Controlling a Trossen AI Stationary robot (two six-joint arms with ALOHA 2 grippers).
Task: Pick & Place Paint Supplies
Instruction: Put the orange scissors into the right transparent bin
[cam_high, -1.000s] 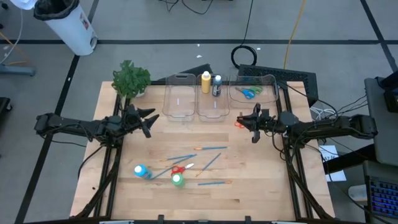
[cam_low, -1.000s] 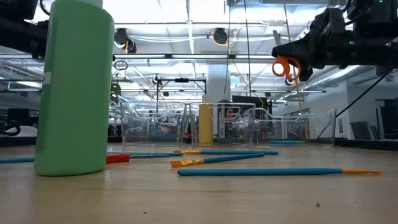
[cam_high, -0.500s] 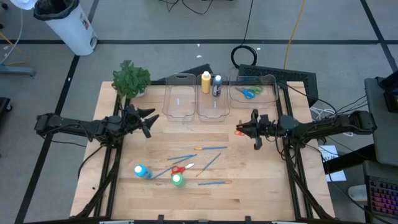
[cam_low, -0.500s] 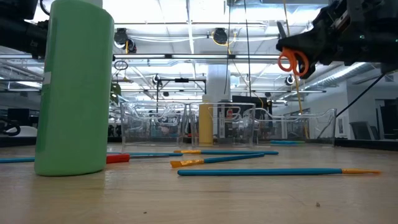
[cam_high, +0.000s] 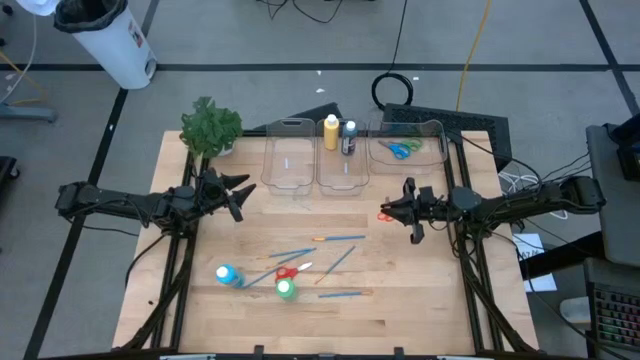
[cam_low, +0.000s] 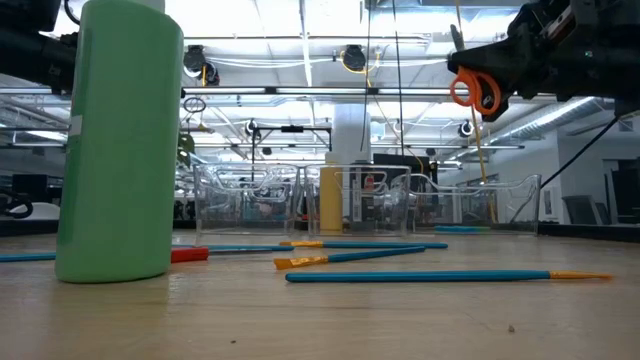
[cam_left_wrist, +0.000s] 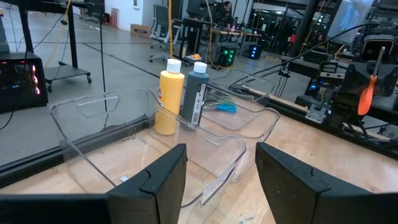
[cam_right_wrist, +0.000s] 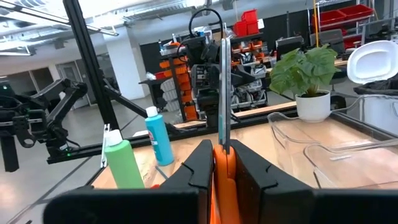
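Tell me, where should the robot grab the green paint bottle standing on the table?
I'd grip the green bottle around its upright round body, just below the white cap, coming straight down from above with the fingers on either side. It stands upright, so its sides are free, though red scissors and a blue paintbrush lie close by, so open only slightly wider than the bottle.

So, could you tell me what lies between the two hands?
In the high view, only bare wooden table lies between the left hand and the right hand, which holds orange scissors.
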